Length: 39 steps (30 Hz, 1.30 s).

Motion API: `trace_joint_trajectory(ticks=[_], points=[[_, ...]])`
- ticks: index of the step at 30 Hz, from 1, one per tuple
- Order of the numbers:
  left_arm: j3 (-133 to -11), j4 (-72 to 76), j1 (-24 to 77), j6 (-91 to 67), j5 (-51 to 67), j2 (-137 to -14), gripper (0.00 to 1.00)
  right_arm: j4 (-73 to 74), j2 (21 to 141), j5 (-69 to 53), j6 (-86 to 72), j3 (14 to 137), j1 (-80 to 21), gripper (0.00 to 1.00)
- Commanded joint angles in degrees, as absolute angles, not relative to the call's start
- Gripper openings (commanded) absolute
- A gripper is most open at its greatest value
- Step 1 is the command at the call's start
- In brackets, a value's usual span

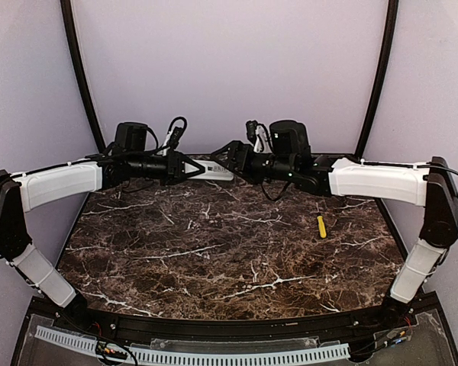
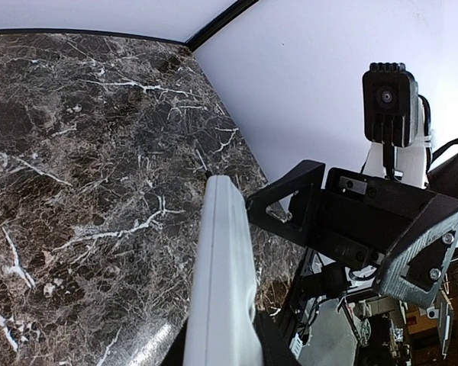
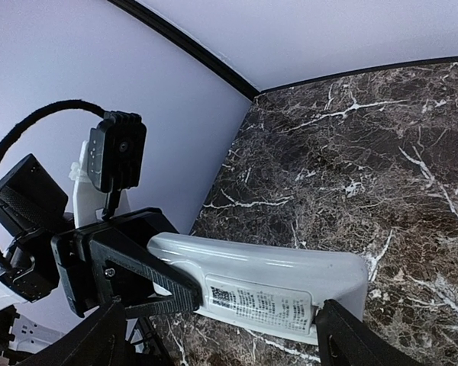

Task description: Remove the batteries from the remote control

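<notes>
- This looks like a robotics lab's test cell: a left arm (image 1: 57,183) and a right arm (image 1: 374,181) are bolted at the near edge of a dark marbled worktop (image 1: 214,259).
- A plain pale backdrop (image 1: 229,61) wraps round, framed by curved black poles (image 1: 80,69) (more booth than room).
- A slotted cable duct (image 1: 214,354) lines the front.
- A small camera (image 2: 389,103) rides a wrist.

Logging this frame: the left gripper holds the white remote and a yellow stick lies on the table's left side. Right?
One slip: the yellow stick lies on the table's right side, as the top external view shows. The left gripper does hold the remote control.
</notes>
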<state>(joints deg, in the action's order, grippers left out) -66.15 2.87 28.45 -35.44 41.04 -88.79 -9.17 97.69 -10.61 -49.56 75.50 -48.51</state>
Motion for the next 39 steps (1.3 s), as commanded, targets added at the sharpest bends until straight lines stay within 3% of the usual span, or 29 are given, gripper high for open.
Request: trace_joint_trajectory(ticks=[1,28,39], points=[[-65.7,2.7,28.6,-33.9,42.0,-86.0,0.00,-7.2,99.1,-9.0,-47.8,77.6,-49.5,0.85],[-65.7,2.5,28.6,-33.3,42.1,-85.4,0.00,4.6,99.9,-0.9,-39.8,82.5,-51.4,0.85],[-65.7,2.5,28.6,-33.4,42.3,-85.7,0.00,4.1,100.6,-4.2,-38.2,84.3,-51.4,0.86]])
